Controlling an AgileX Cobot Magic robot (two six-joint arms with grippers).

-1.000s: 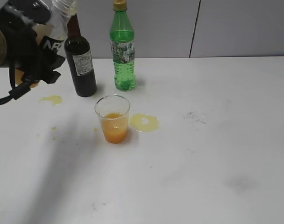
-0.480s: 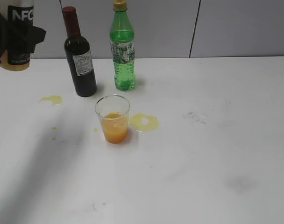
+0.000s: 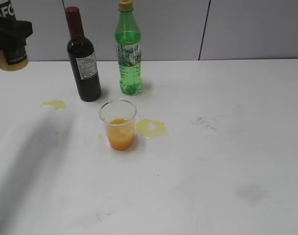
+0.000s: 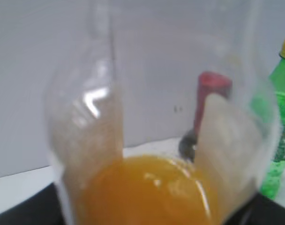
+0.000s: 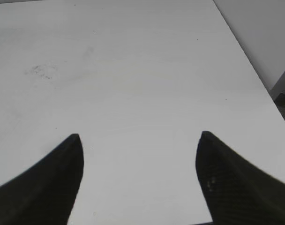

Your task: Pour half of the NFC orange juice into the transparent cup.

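Note:
The NFC orange juice bottle (image 3: 9, 49) is upright at the far left edge of the exterior view, held above the table by my left gripper (image 3: 12, 30), which is shut on it. In the left wrist view the bottle (image 4: 147, 187) fills the frame, with juice in its lower part. The transparent cup (image 3: 118, 125) stands on the table left of centre, about a third full of orange juice. My right gripper (image 5: 138, 138) is open and empty over bare table; it does not show in the exterior view.
A dark wine bottle with a red cap (image 3: 84, 58) and a green soda bottle (image 3: 128, 51) stand behind the cup. Juice puddles lie right of the cup (image 3: 151, 128) and at the left (image 3: 53, 104). The white table (image 3: 212, 147) ends at a grey wall.
My left gripper has turned the juice bottle from tilted to upright and carried it left and slightly up, away from the wine bottle. The cup and right gripper have not moved.

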